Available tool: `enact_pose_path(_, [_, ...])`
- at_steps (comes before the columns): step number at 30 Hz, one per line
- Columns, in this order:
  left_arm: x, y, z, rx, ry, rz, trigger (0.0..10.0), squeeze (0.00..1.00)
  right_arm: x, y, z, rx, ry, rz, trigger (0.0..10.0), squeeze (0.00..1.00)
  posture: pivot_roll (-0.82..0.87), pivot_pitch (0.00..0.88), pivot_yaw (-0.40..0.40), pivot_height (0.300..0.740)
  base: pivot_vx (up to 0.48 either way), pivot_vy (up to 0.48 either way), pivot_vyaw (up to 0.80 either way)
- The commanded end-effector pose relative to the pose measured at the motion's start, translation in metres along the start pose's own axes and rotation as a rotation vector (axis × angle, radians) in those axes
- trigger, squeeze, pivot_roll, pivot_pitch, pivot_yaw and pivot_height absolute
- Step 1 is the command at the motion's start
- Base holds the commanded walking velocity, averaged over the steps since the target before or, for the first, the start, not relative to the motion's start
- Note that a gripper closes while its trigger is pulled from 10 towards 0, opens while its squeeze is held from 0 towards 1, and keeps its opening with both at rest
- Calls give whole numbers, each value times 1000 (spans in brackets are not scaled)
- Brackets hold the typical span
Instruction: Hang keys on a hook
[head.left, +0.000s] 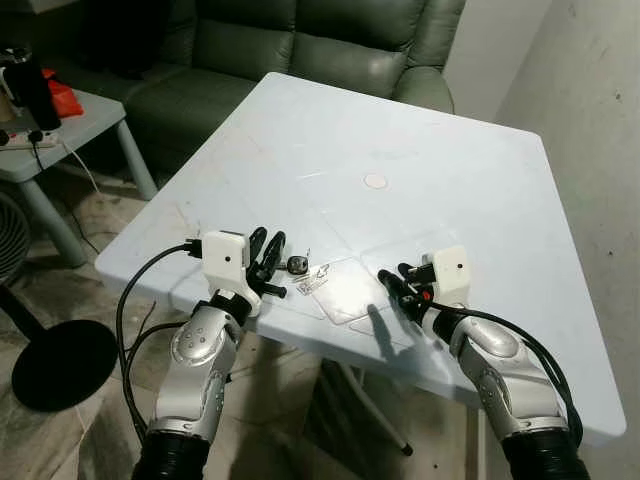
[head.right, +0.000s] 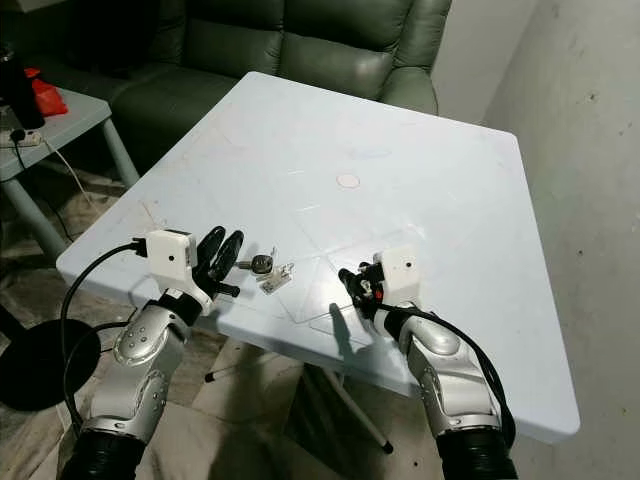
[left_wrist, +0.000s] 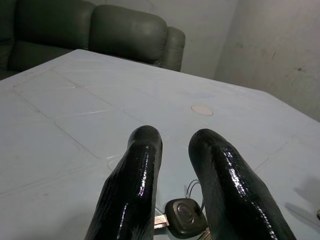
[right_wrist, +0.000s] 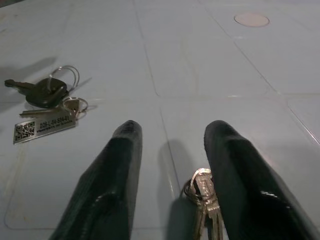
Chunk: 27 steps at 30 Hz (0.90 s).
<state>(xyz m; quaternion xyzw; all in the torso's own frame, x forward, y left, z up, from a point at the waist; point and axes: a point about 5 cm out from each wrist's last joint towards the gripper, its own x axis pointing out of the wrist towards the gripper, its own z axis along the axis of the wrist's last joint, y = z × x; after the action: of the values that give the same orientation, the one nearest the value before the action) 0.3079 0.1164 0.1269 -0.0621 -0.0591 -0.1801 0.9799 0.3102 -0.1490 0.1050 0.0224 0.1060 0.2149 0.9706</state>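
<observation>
Held up near the front edge of the pale blue table (head.left: 420, 150), the left gripper (head.left: 268, 256) has its two black fingers (left_wrist: 135, 185) spread a little, with nothing clamped between them. Close by its fingers, on the tabletop, lies the bunch of keys (head.left: 305, 272): a black-headed key (right_wrist: 42, 92), a ring and a silver tag (right_wrist: 44, 126) printed with a code and some lettering too small to read. In the left wrist view the black key head (left_wrist: 185, 224) shows low in the gap between the fingers, apart from both. Further along the same front edge of the table, the right gripper (head.left: 398, 286) has its fingers spread too, their tips down by the surface. A second, smaller set of silver keys (right_wrist: 202, 192) sits between them, close against one finger; whether it is pinched cannot be told. A small round disc (head.left: 375, 181) marks the table's middle, well beyond both grippers.
</observation>
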Motion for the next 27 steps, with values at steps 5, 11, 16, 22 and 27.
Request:
enact_pose_path(5, [0,-2,2,5,-4,0,10000,0,-3,-2,-1,-29,17,-23,10000,1000,-38,63,-102,740,0,0,0])
enact_pose_path(11, [1,-3,3,4,-5,-5,10000,0,-3,-1,-5,-115,32,-59,10000,1000,-37,58,-102,740,0,0,0])
enact_pose_path(16, [1,-3,3,5,-5,-8,10000,0,-3,-2,-8,-174,66,-88,10000,1000,-37,58,-102,740,0,0,0])
enact_pose_path(22, [1,-4,2,5,-5,-11,10000,0,-2,-1,-15,-200,133,-112,10000,1000,-35,47,-104,740,0,0,0])
enact_pose_path(27, [1,-5,3,4,-6,-15,10000,0,-2,2,-22,-182,177,-97,10000,0,-36,48,-105,740,0,0,0])
